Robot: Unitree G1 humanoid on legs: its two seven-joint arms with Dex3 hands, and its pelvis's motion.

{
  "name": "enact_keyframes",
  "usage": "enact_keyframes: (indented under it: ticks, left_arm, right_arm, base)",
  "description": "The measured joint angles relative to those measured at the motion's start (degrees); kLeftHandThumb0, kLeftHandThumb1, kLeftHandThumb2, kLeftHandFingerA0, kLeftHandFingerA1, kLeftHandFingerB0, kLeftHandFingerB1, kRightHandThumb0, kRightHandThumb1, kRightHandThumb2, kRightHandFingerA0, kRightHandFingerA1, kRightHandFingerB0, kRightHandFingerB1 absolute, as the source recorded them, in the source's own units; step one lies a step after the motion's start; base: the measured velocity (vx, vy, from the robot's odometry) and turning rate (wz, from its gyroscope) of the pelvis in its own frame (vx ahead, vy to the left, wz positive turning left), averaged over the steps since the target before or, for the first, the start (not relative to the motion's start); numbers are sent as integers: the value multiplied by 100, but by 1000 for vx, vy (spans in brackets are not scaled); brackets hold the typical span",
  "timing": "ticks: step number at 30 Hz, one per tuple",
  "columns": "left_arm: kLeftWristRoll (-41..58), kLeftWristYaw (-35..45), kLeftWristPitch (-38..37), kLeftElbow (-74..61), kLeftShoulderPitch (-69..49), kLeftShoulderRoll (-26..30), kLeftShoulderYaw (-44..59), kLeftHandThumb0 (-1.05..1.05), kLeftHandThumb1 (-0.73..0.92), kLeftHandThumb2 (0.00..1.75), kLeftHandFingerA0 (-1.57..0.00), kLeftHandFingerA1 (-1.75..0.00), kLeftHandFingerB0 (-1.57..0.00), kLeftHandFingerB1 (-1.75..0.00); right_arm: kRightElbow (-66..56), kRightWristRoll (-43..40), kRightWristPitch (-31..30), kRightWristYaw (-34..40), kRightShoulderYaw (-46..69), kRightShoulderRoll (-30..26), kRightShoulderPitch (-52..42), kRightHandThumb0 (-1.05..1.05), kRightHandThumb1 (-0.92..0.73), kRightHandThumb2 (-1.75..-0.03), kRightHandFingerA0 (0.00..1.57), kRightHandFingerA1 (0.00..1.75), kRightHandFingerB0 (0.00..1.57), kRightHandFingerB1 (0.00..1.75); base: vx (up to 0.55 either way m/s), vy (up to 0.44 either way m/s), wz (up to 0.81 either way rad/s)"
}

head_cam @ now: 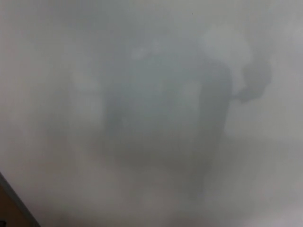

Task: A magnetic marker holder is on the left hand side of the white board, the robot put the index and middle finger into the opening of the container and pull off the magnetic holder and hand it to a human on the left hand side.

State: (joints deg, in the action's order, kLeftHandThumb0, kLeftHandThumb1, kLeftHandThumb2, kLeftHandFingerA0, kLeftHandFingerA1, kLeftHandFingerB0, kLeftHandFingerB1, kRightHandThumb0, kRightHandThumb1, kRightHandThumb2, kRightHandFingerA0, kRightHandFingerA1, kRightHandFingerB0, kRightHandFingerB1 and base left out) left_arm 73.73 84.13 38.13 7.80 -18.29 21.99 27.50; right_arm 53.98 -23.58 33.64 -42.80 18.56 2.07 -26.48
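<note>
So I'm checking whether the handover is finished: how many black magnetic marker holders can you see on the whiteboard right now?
0. The glossy white whiteboard surface shows only a blurred grey reflection; a dark edge crosses the bottom-left corner. A holder may lie outside the frame.

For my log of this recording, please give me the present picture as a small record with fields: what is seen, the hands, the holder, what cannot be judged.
view: head camera, very close to the white board
surface: pale, glossy, fills nearly the whole picture
on surface: a blurred dark reflection, its shape unclear
lower left corner: a dark edge with a brownish area beneath; what it is cannot be told
marker holder: not visible
robot hands: neither is in view
person: not visible
</note>
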Motion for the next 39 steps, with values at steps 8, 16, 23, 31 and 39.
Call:
enact_keyframes:
  ticks: [8, 16, 23, 31, 39]
  left_arm:
    - [-601, -713, -270, 673, 48, -138, -58, -30, 34, 92, -9, -51, -8, -50]
    - [-1341, -1532, -940, 995, 63, -560, -329, -51, 60, 58, -21, -36, -18, -29]
    - [-2011, -2200, -1568, 1519, -8, -741, -758, -66, 56, 79, -19, -43, -11, -37]
    - [-2857, -3158, -2385, 2499, -99, -857, -1378, -72, 50, 82, -30, -47, -14, -38]
    - [-3562, -4056, -3079, 3346, -137, -871, -1898, -71, 48, 80, -28, -46, -14, -38]
  right_arm:
    - [46, 8, 40, 15, -8, 1, 31, -63, -71, -62, 72, 60, 56, 43]
    - [47, 5, 41, 16, -7, 1, 34, -62, -70, -61, 71, 59, 57, 43]
    - [75, 5, 40, 19, -7, 0, 52, -64, -71, -62, 73, 57, 57, 42]
    - [182, 1, 40, 38, 7, -3, 131, -61, -71, -62, 76, 59, 60, 43]
    - [355, -3, 24, 59, 34, -22, 261, -58, -70, -61, 71, 61, 55, 43]
  base:
    - [0, 0, 0]
    - [0, 0, 0]
    - [0, 0, 0]
    - [0, 0, 0]
    - [0, 0, 0]
